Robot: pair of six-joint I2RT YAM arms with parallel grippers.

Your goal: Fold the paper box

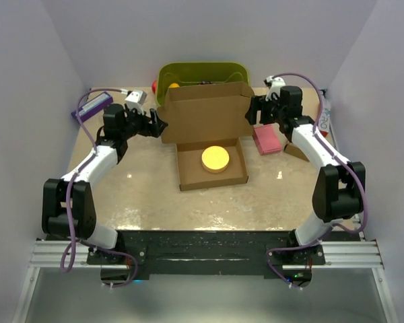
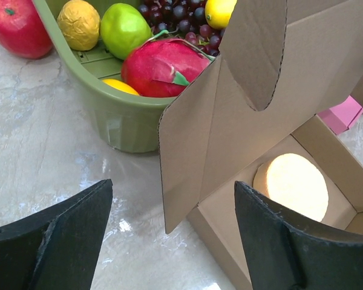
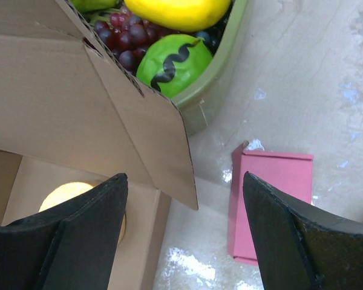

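Observation:
The paper box (image 1: 205, 121) is a brown cardboard mailer in the middle of the table, its tray open and its lid standing upright at the back. A round yellow disc (image 1: 215, 159) lies in the tray. My left gripper (image 1: 163, 124) is open at the lid's left side flap (image 2: 187, 163), which hangs between its fingers. My right gripper (image 1: 250, 110) is open at the lid's right side flap (image 3: 163, 145). The disc also shows in the left wrist view (image 2: 293, 184) and in the right wrist view (image 3: 66, 193).
A green basket (image 1: 237, 69) of fake fruit stands right behind the lid. A pink flat block (image 1: 266, 140) lies right of the box, with a small brown box (image 1: 296, 152) beyond it. A purple object (image 1: 92, 105) lies at the back left.

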